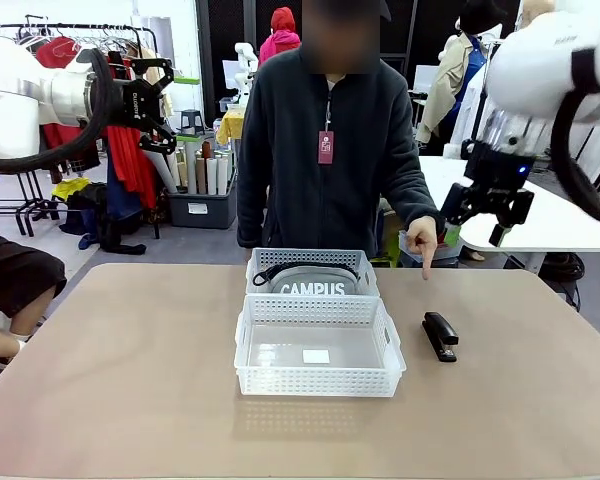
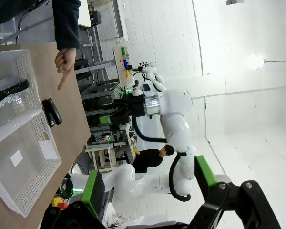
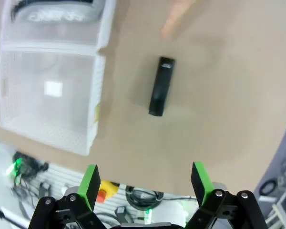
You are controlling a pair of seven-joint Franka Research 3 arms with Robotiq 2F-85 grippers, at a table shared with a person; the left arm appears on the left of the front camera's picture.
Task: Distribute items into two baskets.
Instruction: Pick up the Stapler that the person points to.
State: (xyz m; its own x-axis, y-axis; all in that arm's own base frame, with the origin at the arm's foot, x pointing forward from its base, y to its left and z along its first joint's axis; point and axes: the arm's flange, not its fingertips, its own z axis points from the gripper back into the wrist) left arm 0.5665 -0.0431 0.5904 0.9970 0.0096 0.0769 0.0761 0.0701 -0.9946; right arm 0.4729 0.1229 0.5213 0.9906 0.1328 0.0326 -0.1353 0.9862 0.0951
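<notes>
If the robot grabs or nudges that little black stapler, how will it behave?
The stapler looks rigid, so it probably won't flop when gripped. It lies flat on the table on its long base, so a push would likely slide it, not roll it. Its smooth black shell may be slippery.

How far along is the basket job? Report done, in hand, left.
Done: the grey pouch lies in the far basket. In hand: nothing; the person's hand points at the stapler on the table, and the right gripper hangs open above the table. Left: the stapler, while the near basket holds just its sticker.
</notes>
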